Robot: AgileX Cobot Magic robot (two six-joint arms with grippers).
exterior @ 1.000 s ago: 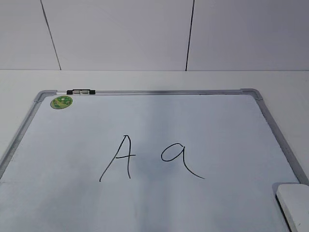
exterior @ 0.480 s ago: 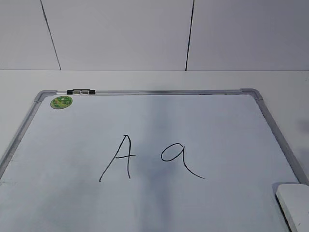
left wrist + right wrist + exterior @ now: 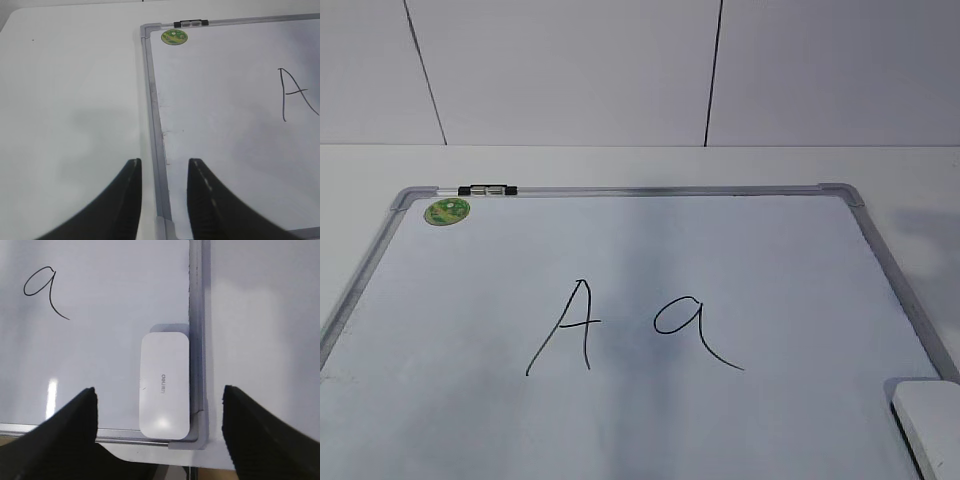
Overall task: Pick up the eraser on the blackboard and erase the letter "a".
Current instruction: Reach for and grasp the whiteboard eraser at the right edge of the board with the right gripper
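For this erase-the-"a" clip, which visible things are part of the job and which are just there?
Part of the job:
eraser, lying in the board's near right corner
blackboard
letter "a", unerased
right gripper, open above the eraser

Just there:
capital "A"
green sticker
black clip on the top frame
left gripper, open, idle

White eraser (image 3: 164, 384) is lying flat in the board's (image 3: 885, 262) near right corner, against the frame. Black "a" (image 3: 692, 328) is standing unerased mid-board.
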